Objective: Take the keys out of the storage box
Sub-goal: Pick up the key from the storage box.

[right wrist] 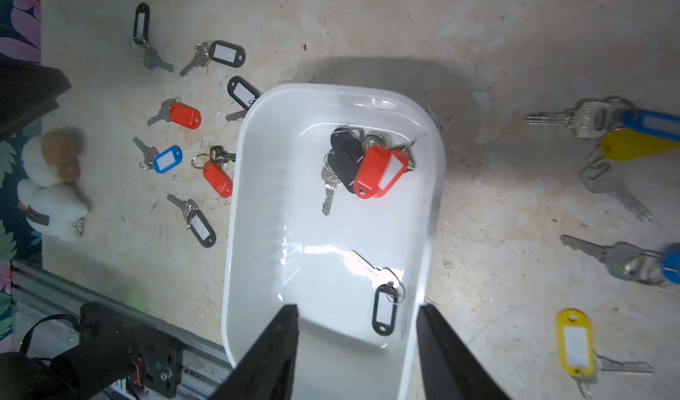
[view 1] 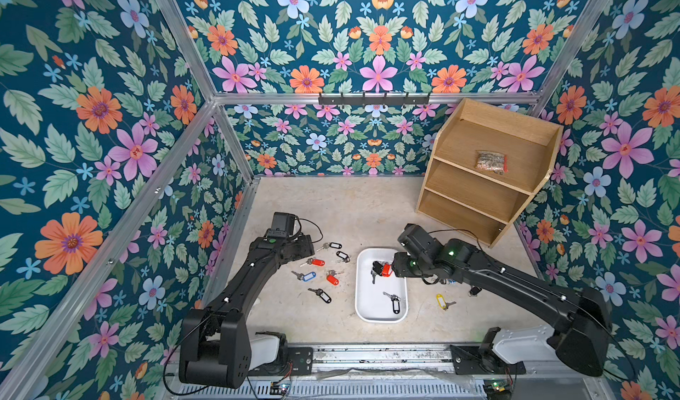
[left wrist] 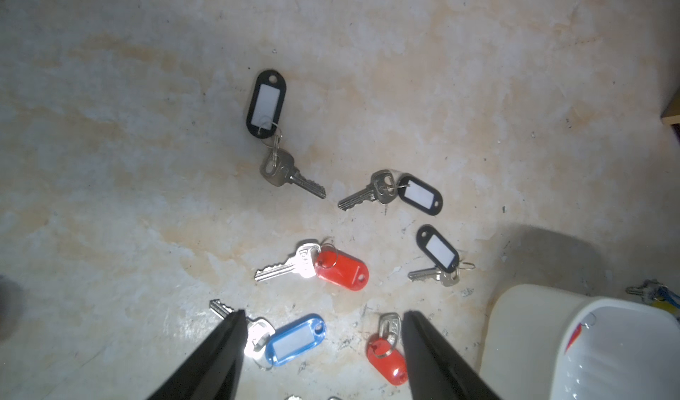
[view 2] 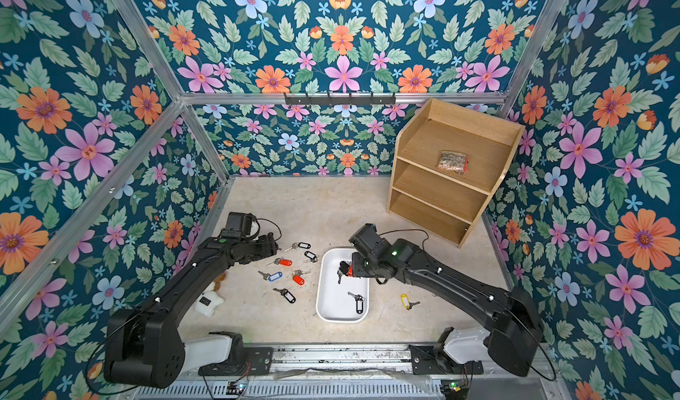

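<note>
While our left claw (left wrist: pixel 323 312) is hanging open and empty above the keys (left wrist: pixel 342 271) scattered on the table (left wrist: pixel 147 122), we are holding our right claw (right wrist: pixel 357 306), spread and empty too, over the box (right wrist: pixel 250 214), where a red-and-black bunch (right wrist: pixel 371 170) and one black-tagged key (right wrist: pixel 384 309) are lying

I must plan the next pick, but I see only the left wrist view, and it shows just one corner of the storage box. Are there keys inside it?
Observer: Yes. A bunch of keys with black and red tags lies in the storage box, at the end far from the arm bases.
Operator: Is that all?
Observer: No. One key with a black tag lies alone near the other end.
Operator: And the right gripper?
Observer: The right gripper hangs over the box, open and empty.
</note>
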